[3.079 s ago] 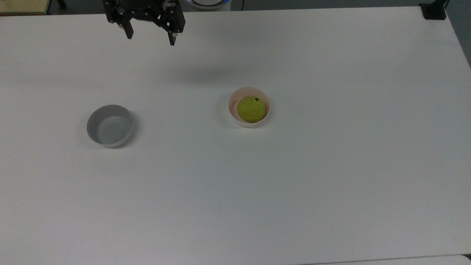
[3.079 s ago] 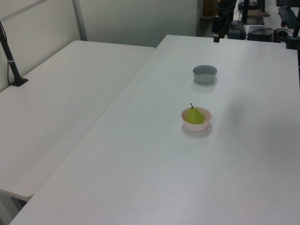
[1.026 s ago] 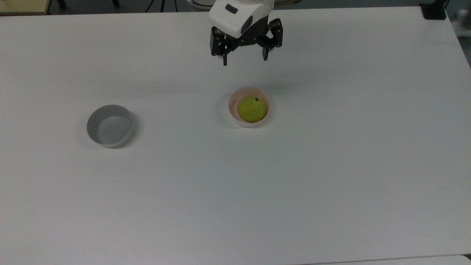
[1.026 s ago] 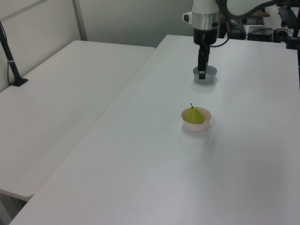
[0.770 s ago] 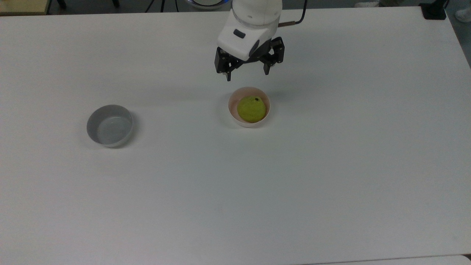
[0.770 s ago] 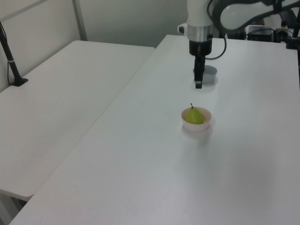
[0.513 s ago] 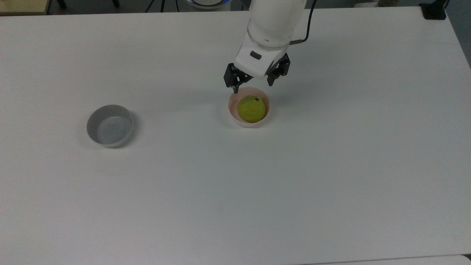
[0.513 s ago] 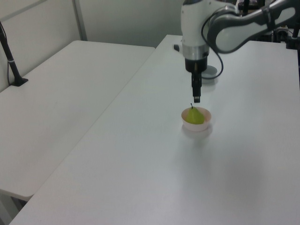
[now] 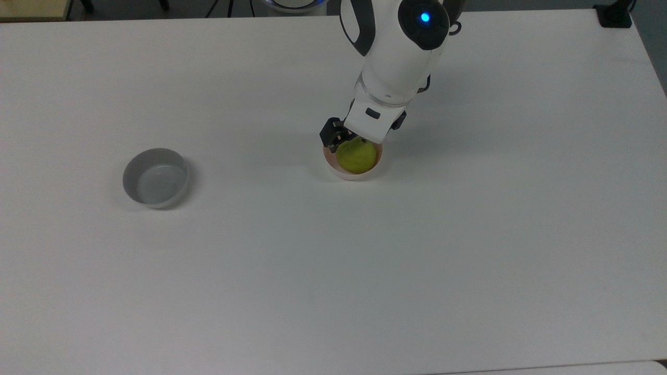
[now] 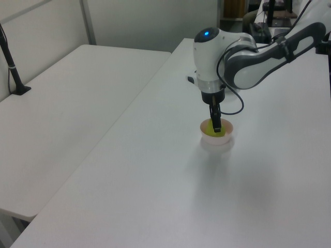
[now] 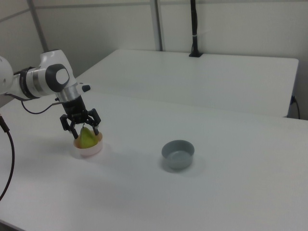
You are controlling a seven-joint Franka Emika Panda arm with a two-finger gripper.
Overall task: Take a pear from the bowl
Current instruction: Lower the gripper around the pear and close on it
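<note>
A wide white table carries everything; in the left view a second white table butts against it on the left view's left, with pale wall panels behind, and a black pole stands clamped at the far edge of that second table in the right view.

The pear sits upright in the pink bowl, near the table's middle. The grey bowl stands well apart from the pink bowl, toward the top view's left, and in the right view it lies to the right view's right of the pink bowl.

The gripper is down over the pink bowl with its fingers apart, one on each side of the pear's narrow top, not pressed on it as far as the right view tells. In the top view the white wrist covers the far rim of the pink bowl but not the pear's stem. In the left view the finger hides the middle of the pear, and the grey bowl is behind the arm.

Half a second ago the gripper hung just above the pink bowl's far rim; three seconds ago it was away at the table's far edge, nearer the grey bowl. The pear and both bowls have not moved.
</note>
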